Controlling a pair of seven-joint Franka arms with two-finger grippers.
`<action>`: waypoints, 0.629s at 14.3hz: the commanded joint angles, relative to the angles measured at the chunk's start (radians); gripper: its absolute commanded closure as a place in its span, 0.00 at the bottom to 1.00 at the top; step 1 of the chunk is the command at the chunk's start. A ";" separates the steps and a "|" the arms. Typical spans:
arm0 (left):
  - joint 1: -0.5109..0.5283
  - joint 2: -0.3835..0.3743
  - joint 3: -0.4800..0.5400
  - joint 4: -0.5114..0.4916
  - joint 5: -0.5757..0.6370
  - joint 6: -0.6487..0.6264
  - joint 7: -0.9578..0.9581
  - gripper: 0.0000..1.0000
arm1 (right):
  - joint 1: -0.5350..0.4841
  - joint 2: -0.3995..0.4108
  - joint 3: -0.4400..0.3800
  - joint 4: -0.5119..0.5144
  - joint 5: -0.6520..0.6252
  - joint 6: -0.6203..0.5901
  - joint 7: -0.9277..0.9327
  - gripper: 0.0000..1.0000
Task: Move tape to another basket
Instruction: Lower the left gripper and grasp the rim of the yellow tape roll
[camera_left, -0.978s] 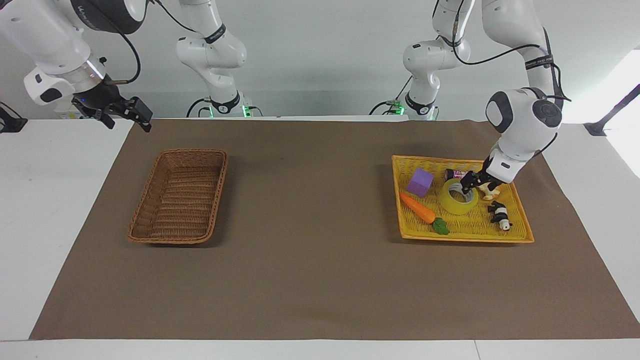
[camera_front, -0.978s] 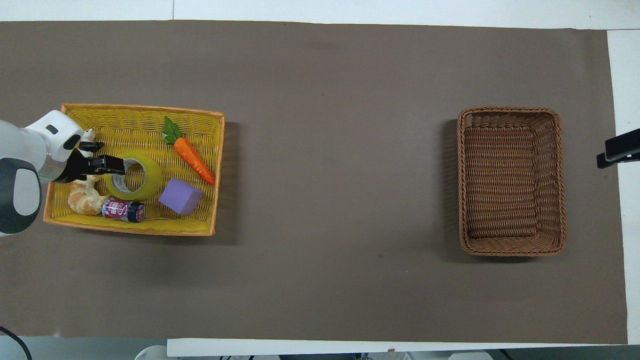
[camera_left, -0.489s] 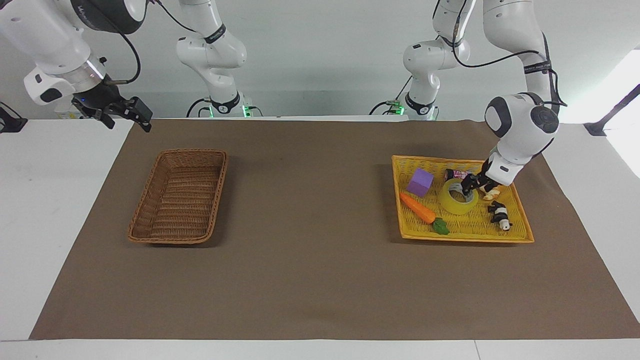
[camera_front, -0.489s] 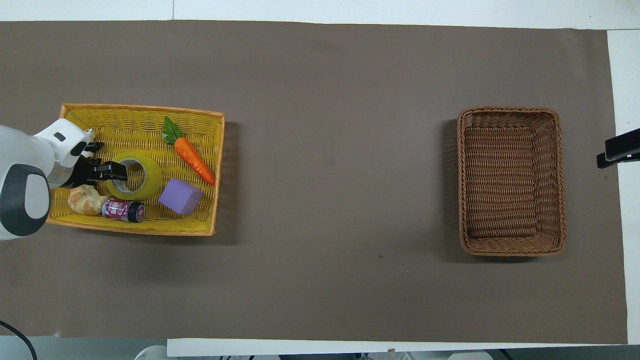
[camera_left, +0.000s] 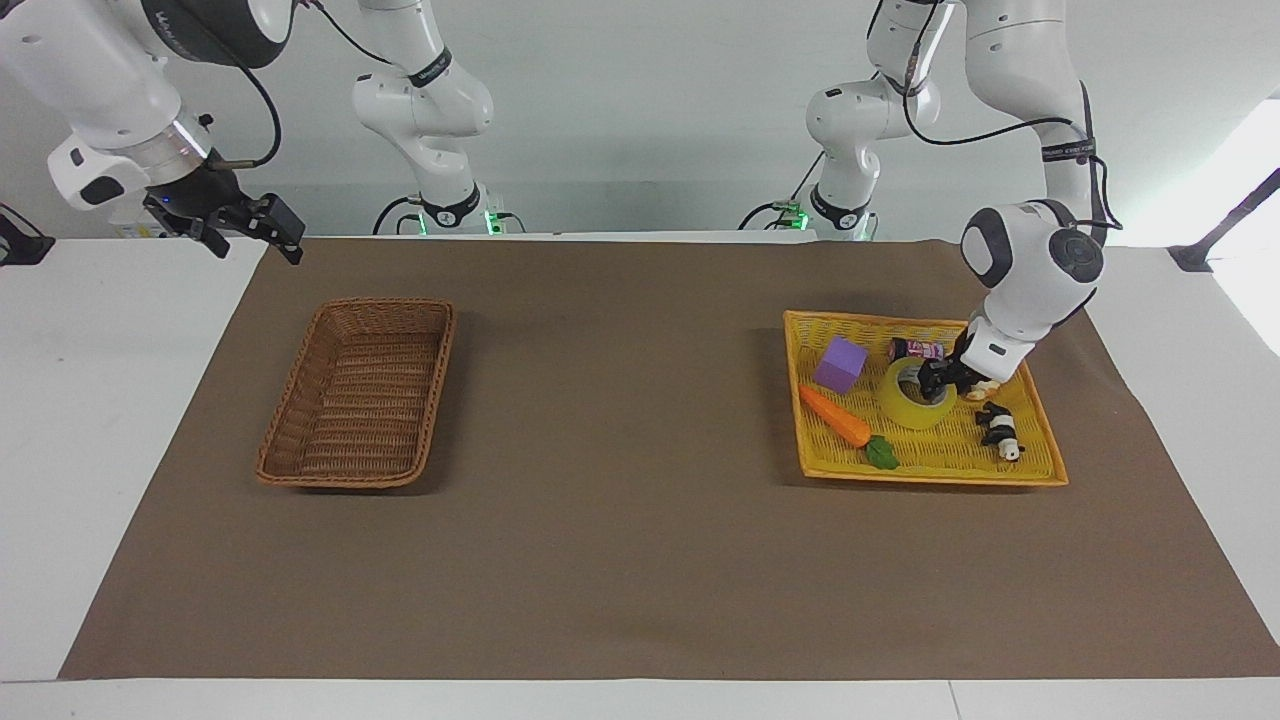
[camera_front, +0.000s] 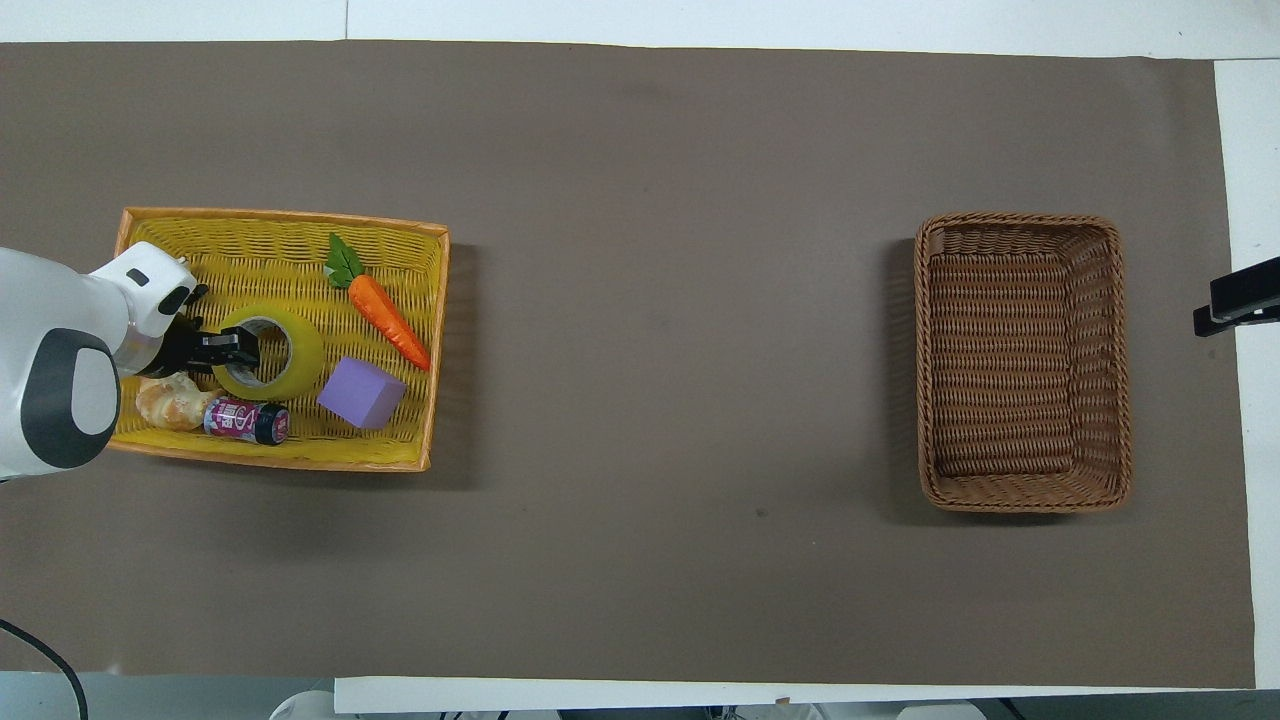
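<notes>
The tape (camera_left: 915, 402) (camera_front: 292, 352), a yellow roll with a white core, lies flat in the yellow-orange flat basket (camera_left: 930, 478) (camera_front: 280, 215) at the left arm's end of the table. My left gripper (camera_left: 937, 378) (camera_front: 228, 349) is down at the tape's rim, on the side toward the table's end. The frames do not show its hold. The brown wicker basket (camera_left: 440, 380) (camera_front: 1022, 222) holds nothing and sits at the right arm's end. My right gripper (camera_left: 252, 238) (camera_front: 1235, 300) waits open in the air over the mat's side edge beside that basket.
Sharing the yellow basket with the tape are a purple block (camera_left: 840, 363) (camera_front: 362, 392), a toy carrot (camera_left: 835, 415) (camera_front: 388, 318), a small can (camera_left: 915, 349) (camera_front: 245, 420), a bread toy (camera_front: 165, 398) and a black-and-white animal figure (camera_left: 998, 430). Brown mat (camera_left: 620, 420) lies between the baskets.
The left arm's wrist has sunk lower over the yellow basket, and its gripper has settled closer onto the tape's rim. The tape and the right arm have stayed put.
</notes>
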 joint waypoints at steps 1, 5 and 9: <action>-0.005 -0.011 0.001 -0.029 0.008 0.031 -0.003 0.53 | 0.001 -0.025 -0.001 -0.029 -0.007 0.007 -0.011 0.00; -0.004 -0.013 0.001 -0.029 0.008 0.030 0.000 1.00 | 0.001 -0.025 -0.001 -0.029 -0.007 0.007 -0.011 0.00; -0.004 -0.004 0.001 0.027 0.006 -0.008 -0.002 1.00 | 0.001 -0.025 -0.001 -0.029 -0.007 0.007 -0.011 0.00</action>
